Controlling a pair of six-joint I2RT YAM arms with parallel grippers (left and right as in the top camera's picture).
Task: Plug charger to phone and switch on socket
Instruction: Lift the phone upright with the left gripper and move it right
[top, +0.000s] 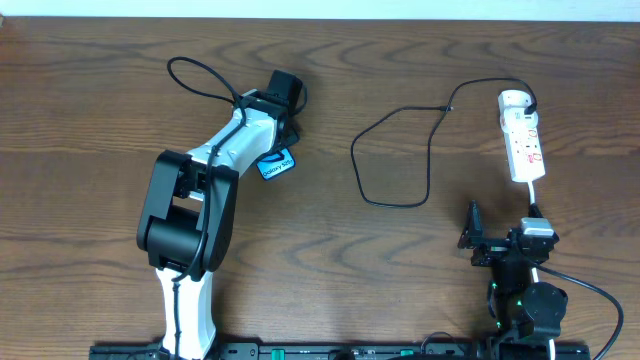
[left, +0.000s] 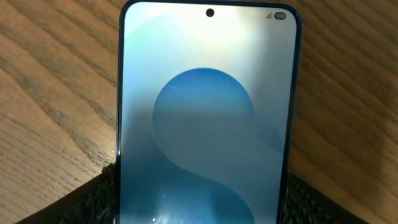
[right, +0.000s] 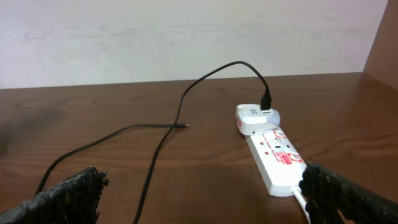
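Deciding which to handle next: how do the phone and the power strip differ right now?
The phone sits between the fingers of the left gripper; the power strip lies free ahead of the open right gripper. The power strip holds the charger's white plug head; the connector tip lies loose, not in the phone. Both face up.

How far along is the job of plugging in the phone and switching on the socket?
Done: the charger's white plug head sits in the socket. In hand: the left gripper holds the phone by its edges. Left: the connector tip lies free on the table, away from the phone; the right gripper is open and empty. The socket's switch state is unreadable.
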